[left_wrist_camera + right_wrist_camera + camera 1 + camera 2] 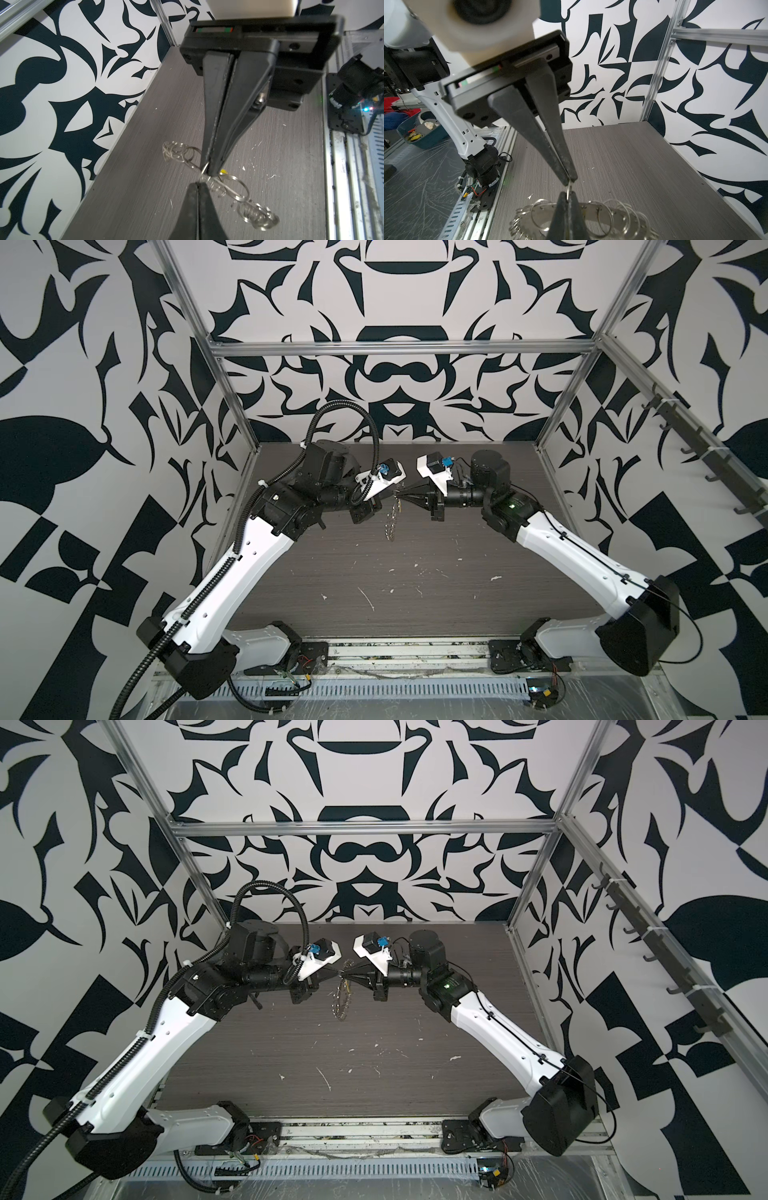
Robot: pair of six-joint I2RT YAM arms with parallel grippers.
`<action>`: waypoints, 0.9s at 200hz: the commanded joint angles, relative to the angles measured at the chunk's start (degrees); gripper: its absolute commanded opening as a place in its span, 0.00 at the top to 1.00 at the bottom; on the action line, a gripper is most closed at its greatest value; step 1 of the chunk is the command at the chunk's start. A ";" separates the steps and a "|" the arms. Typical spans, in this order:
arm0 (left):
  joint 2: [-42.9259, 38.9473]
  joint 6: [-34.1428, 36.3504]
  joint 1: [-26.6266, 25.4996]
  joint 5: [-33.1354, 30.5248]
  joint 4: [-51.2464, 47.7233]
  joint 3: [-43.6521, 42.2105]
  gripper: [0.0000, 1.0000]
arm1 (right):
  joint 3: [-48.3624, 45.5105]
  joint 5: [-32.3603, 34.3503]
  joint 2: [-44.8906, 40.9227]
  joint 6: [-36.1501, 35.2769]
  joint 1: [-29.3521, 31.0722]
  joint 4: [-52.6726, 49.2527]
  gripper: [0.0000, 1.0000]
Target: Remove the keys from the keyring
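left pincer: tips stand nearly together at a small split ring; whether they truly clamp it I cannot tell.
right pincer: pressed together, pinching that same small split ring from the opposite side.
meeting line: the two pincers face tip to tip above the back middle of the table, with only that ring between them.
keyring: hangs below the tips, a silver hoop strung all round with many little wire rings. In both top views it shows nearly edge-on, its long axis running from the tips toward the near edge. Its low end hangs clear of the table.
key: only a sliver of the yellow tag shows, just beside the right pincer's tip, so the right arm is nearer.
coming move, as I judge: work the pinched ring off along the hoop's wire, with the tips parting along their shared line.
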 commanded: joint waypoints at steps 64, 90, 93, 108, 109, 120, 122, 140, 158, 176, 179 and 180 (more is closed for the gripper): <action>-10.73 -9.45 7.43 21.74 17.27 -12.17 0.60 | -6.25 -6.44 -5.38 -0.19 -0.24 19.39 1.00; -10.33 -11.01 8.33 25.78 19.82 -12.89 0.64 | -7.92 -6.91 -5.60 0.74 -0.23 24.37 1.00; -10.26 -11.07 8.30 26.16 19.83 -12.82 0.65 | -8.10 -6.92 -5.60 0.92 -0.27 24.95 1.00; -9.56 -11.10 8.45 28.03 19.91 -12.80 0.66 | -8.43 -6.92 -5.69 1.94 -0.28 27.05 1.00; -9.46 -11.11 8.45 28.12 19.91 -12.80 0.66 | -8.46 -6.92 -5.69 1.95 -0.30 27.13 1.00; -9.15 -11.15 8.45 28.95 20.21 -12.83 0.66 | -8.49 -6.96 -5.86 1.90 -0.27 27.64 1.00; -9.05 -11.14 8.45 29.10 20.30 -12.95 0.66 | -8.49 -6.93 -5.93 1.88 -0.28 27.69 1.00; -9.14 -11.19 8.45 28.96 21.50 -13.82 0.66 | -8.60 -6.92 -6.22 1.97 -0.32 28.18 1.00; -9.21 -11.52 8.45 28.48 22.79 -14.48 0.65 | -8.75 -6.92 -6.63 2.45 -0.30 29.21 1.00; -8.98 -11.79 8.53 28.44 23.64 -14.57 0.66 | -8.76 -7.02 -6.75 3.04 -0.23 29.83 1.00; -8.97 -11.76 8.53 28.40 23.68 -14.52 0.66 | -8.83 -7.08 -6.79 3.10 -0.25 29.90 1.00; -8.95 -11.79 8.53 28.39 23.69 -14.50 0.66 | -8.83 -7.09 -6.81 3.11 -0.24 29.96 1.00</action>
